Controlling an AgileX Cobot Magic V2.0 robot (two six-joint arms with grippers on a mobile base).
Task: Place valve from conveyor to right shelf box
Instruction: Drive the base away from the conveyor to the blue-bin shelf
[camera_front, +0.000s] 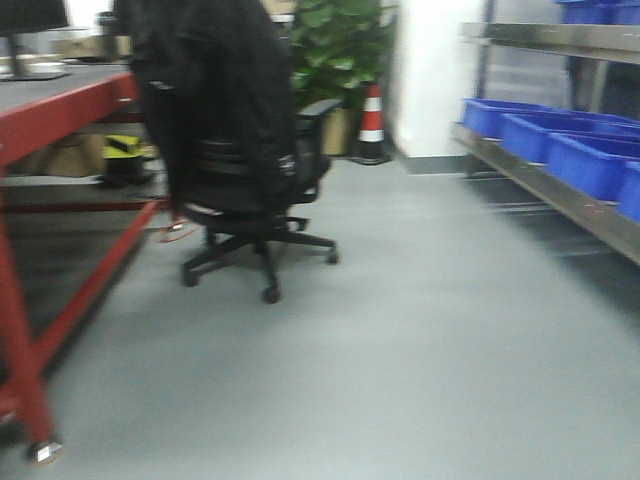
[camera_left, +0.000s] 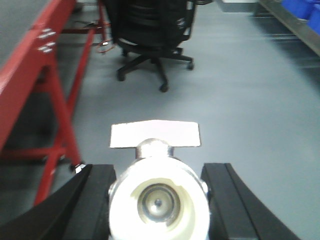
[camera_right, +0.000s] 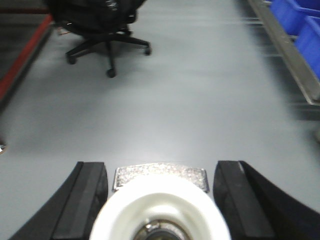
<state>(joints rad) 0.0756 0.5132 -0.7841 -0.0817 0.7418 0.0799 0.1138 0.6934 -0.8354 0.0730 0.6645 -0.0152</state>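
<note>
Valves in hand: none is held in the left gripper (camera_left: 159, 170), whose black fingers (camera_left: 100, 200) are open. The right gripper (camera_right: 160, 207) appears to be empty likewise, though it is partly cut off by the frame edge.

Each gripper is shown with a round cream-white face and a metal piece at the centre. A flat pad (camera_left: 155, 134) is laid across the top, washed out pale on the first. The second pad (camera_right: 160, 176) is bright and pebbled.

The pieces are judged rigid, fairly heavy for their size and smooth enough to slip. The body's sides, not the turning lever, are thought the safer hold.

Beyond lie a grey floor (camera_front: 420, 350) and a black chair (camera_front: 250, 150) beside a red table (camera_front: 60, 110). To the right, the shelf (camera_front: 545, 195) and its blue boxes (camera_front: 590, 160) are seen, blurred. No conveyor is in view.
</note>
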